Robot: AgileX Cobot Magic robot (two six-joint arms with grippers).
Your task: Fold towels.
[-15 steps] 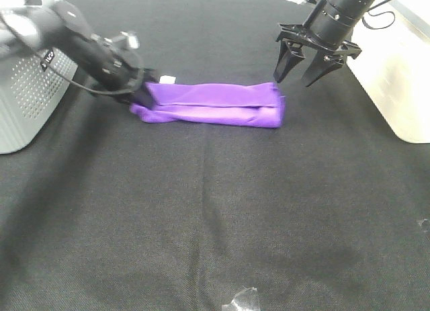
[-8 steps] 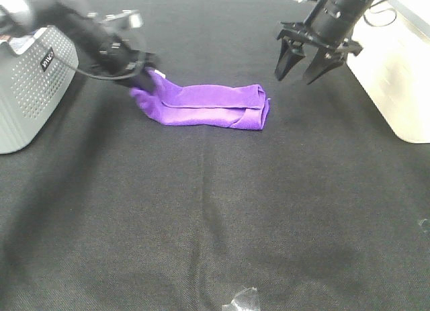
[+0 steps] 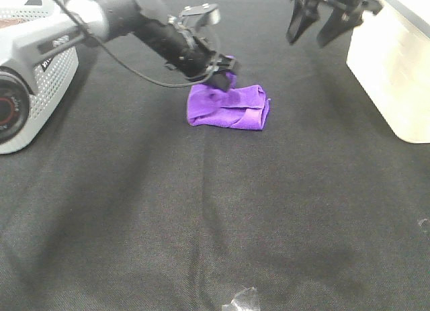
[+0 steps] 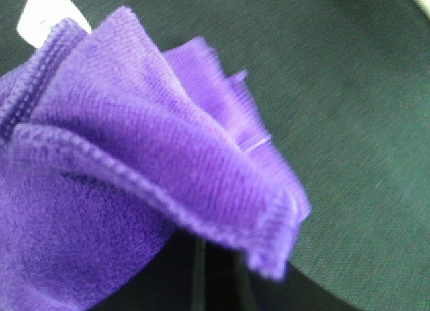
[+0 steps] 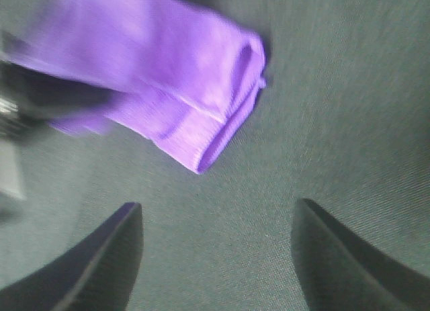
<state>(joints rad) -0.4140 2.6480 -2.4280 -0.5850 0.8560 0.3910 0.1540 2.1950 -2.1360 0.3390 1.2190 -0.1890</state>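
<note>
Item 1 – purple towel (image 3: 228, 107): we log one bright purple microfibre cloth, lying on the black table (image 3: 201, 210) a bit past centre in the ext. high view. It's folded into a short, thick bundle w/ rolled layers showing at its right end. Its left end is lifted off the table and doubled over toward the right. Stitched hem visible close up in the left wrist view (image 4: 154, 183); a small white tag (image 4: 50, 19) shows at one edge there.

Item 2 – left gripper (image 3: 222, 74): we see its fingers clenched on the raised end of the purple towel, arm reaching in from the left, across toward the middle.

Item 3 – right gripper (image 3: 321, 30): up high at the far right, well apart from the towel, touching nothing. Its fingers (image 5: 107, 264) stand spread, nothing between them; right wrist view looks down on the towel's folded end (image 5: 201, 109).

Item 4 – grey perforated basket (image 3: 40, 89): far left edge of table; contents we can't tell.

Item 5 – white bin (image 3: 393, 76): right edge of table, near the right gripper.

Item 6 – small crumpled clear scrap (image 3: 242, 301): near front edge; what it is we can't tell.
</note>
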